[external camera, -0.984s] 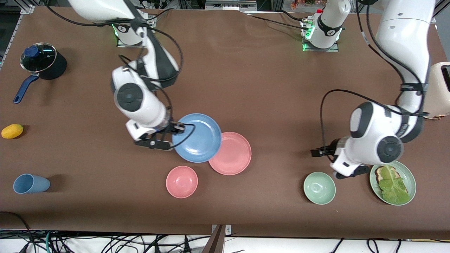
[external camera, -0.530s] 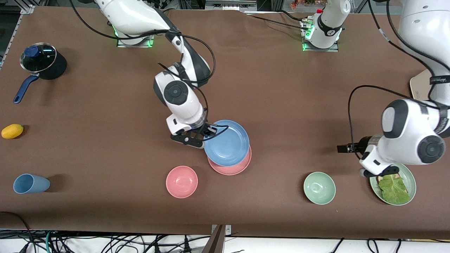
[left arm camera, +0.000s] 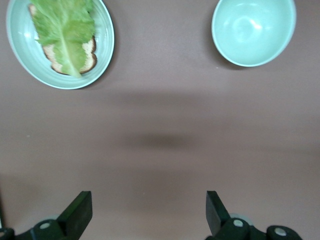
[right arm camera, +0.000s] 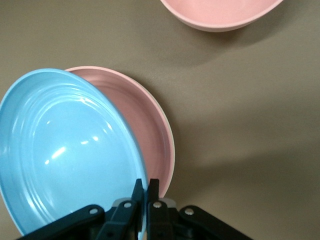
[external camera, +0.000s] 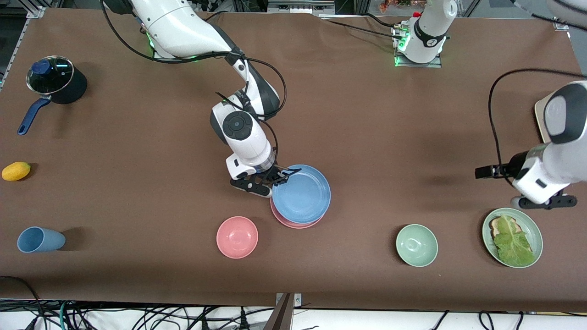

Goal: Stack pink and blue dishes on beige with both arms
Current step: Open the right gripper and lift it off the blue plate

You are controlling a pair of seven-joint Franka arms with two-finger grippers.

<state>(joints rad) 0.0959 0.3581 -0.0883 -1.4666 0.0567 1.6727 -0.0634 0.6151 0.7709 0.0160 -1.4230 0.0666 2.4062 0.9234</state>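
Observation:
My right gripper (external camera: 274, 183) (right arm camera: 146, 185) is shut on the rim of the light blue plate (external camera: 302, 195) (right arm camera: 65, 150). That plate hangs slightly tilted over the pink plate (external camera: 293, 224) (right arm camera: 150, 130) and covers most of it. Only a crescent of pink rim shows. Whether the two plates touch I cannot tell. My left gripper (external camera: 543, 202) (left arm camera: 148, 200) is open and holds nothing, in the air over bare table beside the pale green plate. No beige plate shows in any view.
A pink bowl (external camera: 237, 237) (right arm camera: 220, 12) sits just nearer the camera than the plates. A green bowl (external camera: 416, 245) (left arm camera: 253, 30) and a green plate with lettuce and toast (external camera: 532, 229) (left arm camera: 102, 55) lie toward the left arm's end. A pot (external camera: 55, 80), yellow fruit (external camera: 16, 171) and blue cup (external camera: 39, 239) stand toward the right arm's end.
My right gripper has carried the blue plate toward the left arm's end until it covers the pink plate. My left arm has drawn back toward its own end of the table.

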